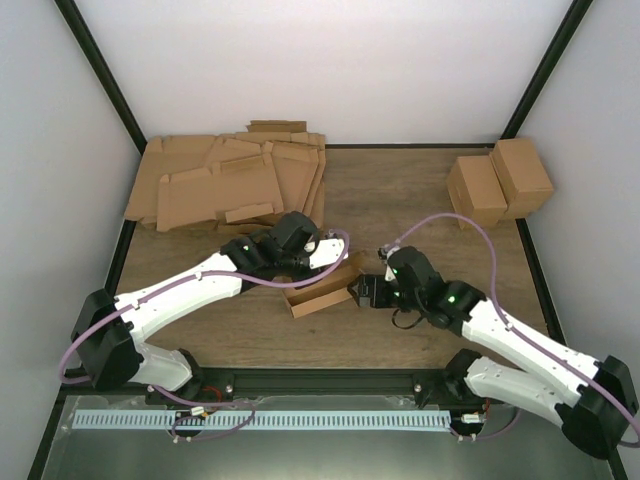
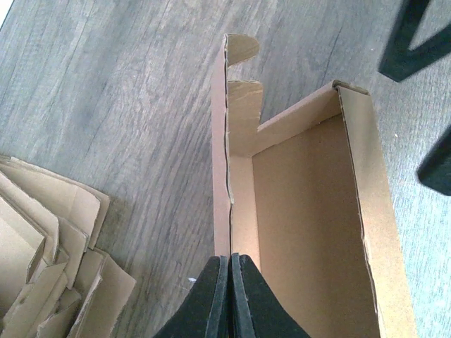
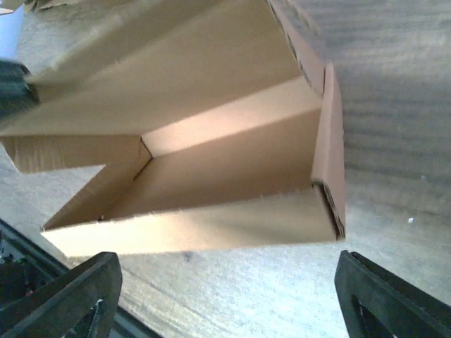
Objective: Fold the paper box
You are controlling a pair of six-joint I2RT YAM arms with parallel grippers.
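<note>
Top, left-wrist and right-wrist views. The box (image 1: 318,293) is lying near the centre of the tabletop (image 1: 420,200), slightly toward 6 o'clock, between the two arms. Flat sheets (image 1: 220,185) are stacked at 10 o'clock and two cartons (image 1: 478,190) are standing at 2 o'clock, both well apart from it.

The left gripper (image 2: 230,262) is closing fully on one long wall of the box, with the thin cardboard edge running down between its pads. The right gripper (image 3: 225,271) is hanging just beside the opposite long wall with its jaws spread wide, gripping nothing.

Handling (judged): the box is probably behaving as a light, hollow piece. Its panels are likely stiff across their faces but hinge freely at the creases. Being light, it is likely sliding easily on the smooth wood unless one wall is pinned. Hard pinching is likely denting the corrugated edge. The safest hold is a wall's top edge close to a corner, where two panels are bracing each other. The free gripper is best pushing flat against a flap rather than squeezing it.

Appearance: plain brown cardboard is forming a wide, shallow open tray. Both long walls are standing up. One end wall (image 3: 329,141) is looking doubled and closed. At the other end, rounded tabs (image 2: 244,48) are sticking out past the corner, not yet tucked in.
</note>
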